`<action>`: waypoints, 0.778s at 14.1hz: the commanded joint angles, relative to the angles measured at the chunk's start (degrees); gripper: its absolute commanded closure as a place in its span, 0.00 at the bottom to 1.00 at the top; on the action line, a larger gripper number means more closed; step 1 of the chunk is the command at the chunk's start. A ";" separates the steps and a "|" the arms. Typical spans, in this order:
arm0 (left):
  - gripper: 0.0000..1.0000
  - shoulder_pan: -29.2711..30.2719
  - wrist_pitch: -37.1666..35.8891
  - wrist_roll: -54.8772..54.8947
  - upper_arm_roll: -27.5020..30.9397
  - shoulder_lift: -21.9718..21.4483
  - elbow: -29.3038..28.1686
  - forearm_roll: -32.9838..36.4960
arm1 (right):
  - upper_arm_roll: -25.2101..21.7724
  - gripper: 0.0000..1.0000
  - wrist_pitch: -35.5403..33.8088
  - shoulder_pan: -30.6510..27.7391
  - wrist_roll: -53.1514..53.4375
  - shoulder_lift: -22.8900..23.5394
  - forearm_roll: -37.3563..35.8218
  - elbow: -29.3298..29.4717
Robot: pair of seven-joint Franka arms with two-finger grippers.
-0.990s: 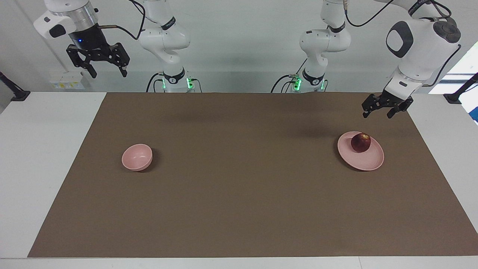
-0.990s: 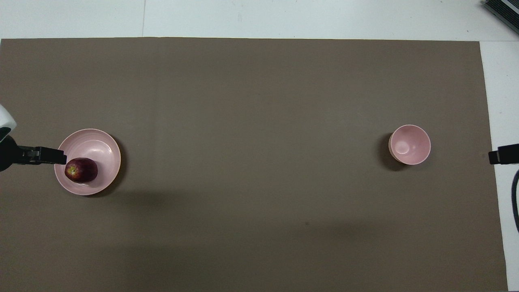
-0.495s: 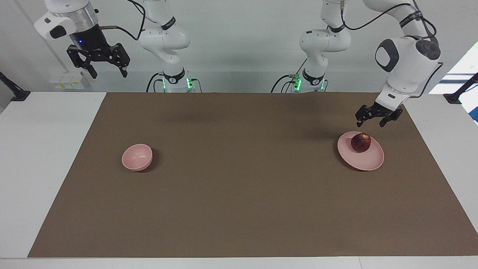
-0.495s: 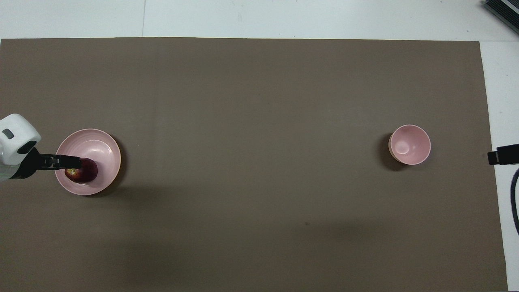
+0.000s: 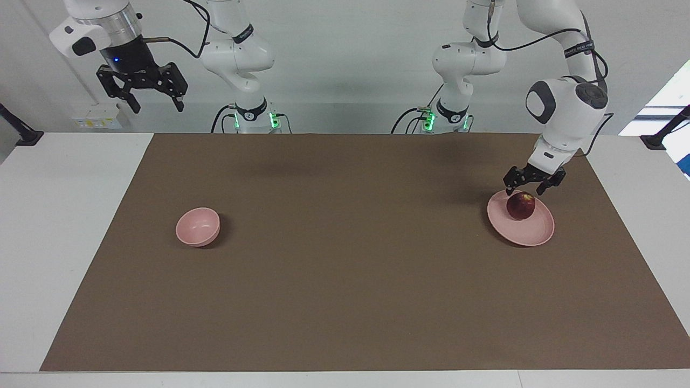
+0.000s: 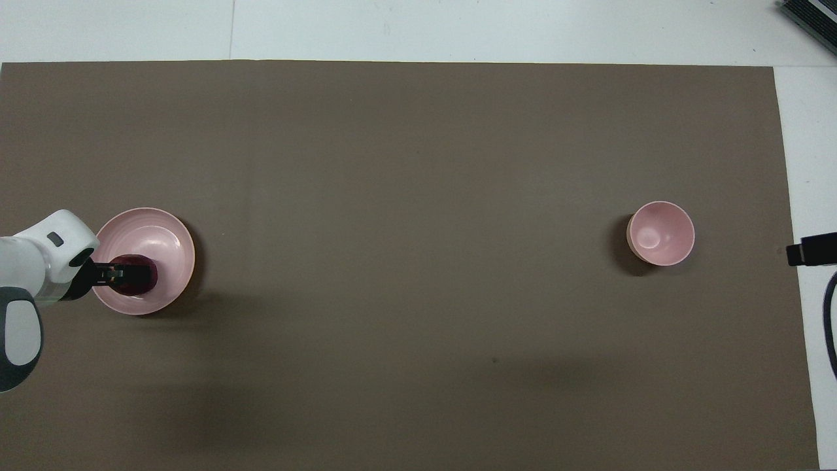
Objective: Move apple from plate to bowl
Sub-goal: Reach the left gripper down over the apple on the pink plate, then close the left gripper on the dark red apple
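Observation:
The dark red apple (image 5: 521, 207) lies on the pale pink plate (image 5: 525, 230) at the left arm's end of the brown mat. My left gripper (image 5: 524, 192) hangs open just above the apple, one fingertip to either side of its top, not closed on it. In the overhead view the left gripper (image 6: 118, 273) covers part of the apple (image 6: 145, 280) on the plate (image 6: 157, 237). The small pink bowl (image 5: 198, 227) stands empty toward the right arm's end (image 6: 660, 233). My right gripper (image 5: 143, 99) waits open, high above the table's edge at its own end.
A brown mat (image 5: 345, 269) covers most of the white table (image 5: 64, 226). Between the plate and the bowl there is only bare mat. Just a black tip of the right gripper (image 6: 811, 248) shows in the overhead view.
The left gripper has come almost straight down over the plate, to just above the apple. Apple, plate, bowl and right arm have not moved.

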 commanded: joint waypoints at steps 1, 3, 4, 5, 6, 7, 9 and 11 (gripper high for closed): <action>0.00 1.08 3.38 1.17 0.01 1.48 -1.06 -0.29 | 0.19 0.00 0.95 -0.57 0.20 -1.27 0.35 -1.58; 0.00 1.69 6.20 1.09 0.10 2.19 -2.20 -0.29 | 0.19 0.00 0.95 -0.57 0.20 -1.27 0.35 -1.58; 0.00 1.69 6.21 1.09 0.10 2.45 -2.21 -0.29 | 0.19 0.00 0.95 -0.57 0.11 -1.27 0.35 -1.58; 0.00 1.78 6.38 1.09 0.10 2.97 -2.30 -0.29 | 0.19 0.00 0.95 -0.57 0.20 -1.27 0.35 -1.58; 0.05 1.87 6.64 1.09 0.10 3.50 -2.30 -0.29 | 0.19 0.00 0.95 -0.57 0.20 -1.27 0.35 -1.58; 0.08 1.87 6.73 1.09 0.10 3.59 -2.30 -0.29 | 0.19 0.00 0.95 -0.57 0.20 -1.27 0.35 -1.58; 0.21 1.87 6.74 1.09 0.10 3.60 -2.30 -0.29 | 0.19 0.00 0.95 -0.57 0.20 -1.27 0.35 -1.58; 0.65 1.87 6.74 1.00 0.10 3.77 -2.03 -0.29 | 0.19 0.00 0.95 -0.57 0.20 -1.27 0.35 -1.58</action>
